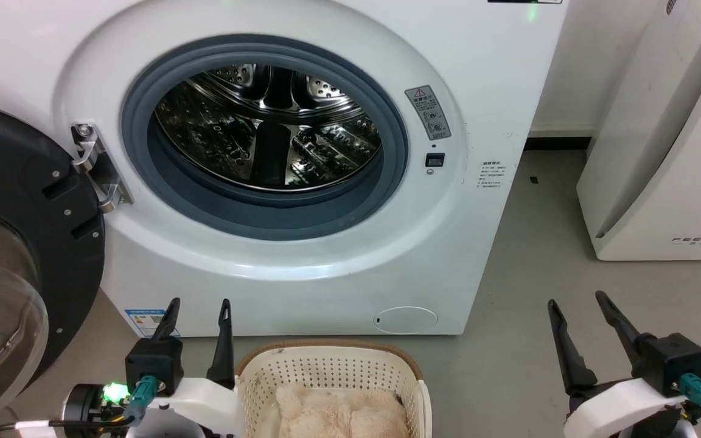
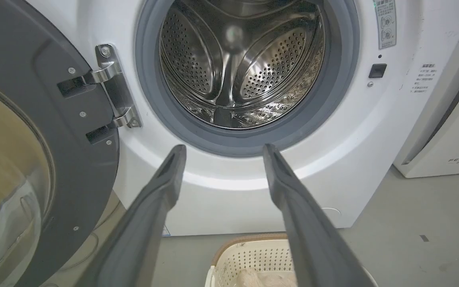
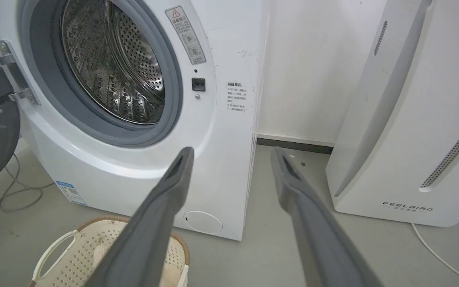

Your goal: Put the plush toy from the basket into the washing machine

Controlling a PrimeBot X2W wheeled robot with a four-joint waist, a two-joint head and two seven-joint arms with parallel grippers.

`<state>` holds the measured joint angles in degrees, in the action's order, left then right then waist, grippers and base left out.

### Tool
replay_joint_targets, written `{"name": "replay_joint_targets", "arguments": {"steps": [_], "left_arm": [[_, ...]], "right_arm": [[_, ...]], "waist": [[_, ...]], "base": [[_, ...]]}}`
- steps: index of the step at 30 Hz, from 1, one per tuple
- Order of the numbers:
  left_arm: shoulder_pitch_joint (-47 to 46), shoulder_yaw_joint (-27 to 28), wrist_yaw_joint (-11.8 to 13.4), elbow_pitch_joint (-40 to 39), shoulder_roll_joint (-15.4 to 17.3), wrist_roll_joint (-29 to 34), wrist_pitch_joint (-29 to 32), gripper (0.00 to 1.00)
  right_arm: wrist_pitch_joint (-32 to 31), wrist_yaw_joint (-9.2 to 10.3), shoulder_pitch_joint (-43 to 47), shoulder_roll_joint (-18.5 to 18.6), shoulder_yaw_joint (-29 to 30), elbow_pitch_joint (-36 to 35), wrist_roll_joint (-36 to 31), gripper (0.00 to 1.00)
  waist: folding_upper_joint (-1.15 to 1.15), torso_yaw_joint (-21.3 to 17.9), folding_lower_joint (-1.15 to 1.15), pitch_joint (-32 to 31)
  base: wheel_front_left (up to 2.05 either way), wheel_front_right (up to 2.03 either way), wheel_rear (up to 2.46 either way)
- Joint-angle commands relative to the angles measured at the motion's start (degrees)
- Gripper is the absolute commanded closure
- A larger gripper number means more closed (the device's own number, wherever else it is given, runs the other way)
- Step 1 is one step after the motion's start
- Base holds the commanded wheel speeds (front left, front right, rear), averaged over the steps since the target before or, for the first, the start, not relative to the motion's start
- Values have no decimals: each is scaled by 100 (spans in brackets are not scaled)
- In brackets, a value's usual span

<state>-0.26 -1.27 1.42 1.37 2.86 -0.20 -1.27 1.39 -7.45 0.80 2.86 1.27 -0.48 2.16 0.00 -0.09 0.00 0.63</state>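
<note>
The plush toy (image 1: 338, 417) lies in the basket (image 1: 326, 365) at the bottom edge of the head view, its cream fur heaped against the perforated wall; the basket sits on the grey floor (image 1: 527, 274) just before the foot of the washing machine (image 1: 302, 267), between the two arms. The left tool (image 1: 199, 302) hovers just beside the basket's left rim, its dark fingers spread wide and holding nothing; the right tool (image 1: 575, 299) stands well apart to the right over bare floor, likewise wide and holding nothing. Both point towards the machine. The washer's door (image 1: 16, 243) stands open on its steel hinge (image 1: 98, 164), black frame and glass bowl jutting out on the left, close beside the left arm; a grey seal (image 1: 277, 213) rings the mouth, and the shiny perforated drum (image 1: 235, 140) shows behind it. The machine's white lower front rises between the basket and that mouth, so the opening sits higher than the toy. To the right a white slanted appliance (image 1: 661, 152) stands near the washer's corner, a strip of floor between them; a white cord (image 3: 436, 253) trails from its base, and in the right wrist view grey cables (image 3: 14, 187) loop on the floor under the open door.
</note>
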Motion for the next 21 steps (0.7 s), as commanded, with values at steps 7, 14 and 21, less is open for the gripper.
{"name": "replay_joint_targets", "arguments": {"steps": [7, 14, 21], "left_arm": [[-321, -122, 65, 349, 1, -39, -145, 0], [-614, -206, 67, 759, 7, -41, -229, 0], [-949, -312, 51, 1307, 13, -43, -313, 0]], "right_arm": [[138, -1, -107, 0, 71, -87, 206, 0], [222, -1, -219, 0, 109, -134, 333, 0], [305, -1, -357, 0, 134, -186, 451, 0]], "waist": [[0, -38, 0, 155], [0, -106, 0, 370], [0, -177, 0, 624]], "base": [[0, 0, 0], [0, 0, 0], [0, 0, 0]]}}
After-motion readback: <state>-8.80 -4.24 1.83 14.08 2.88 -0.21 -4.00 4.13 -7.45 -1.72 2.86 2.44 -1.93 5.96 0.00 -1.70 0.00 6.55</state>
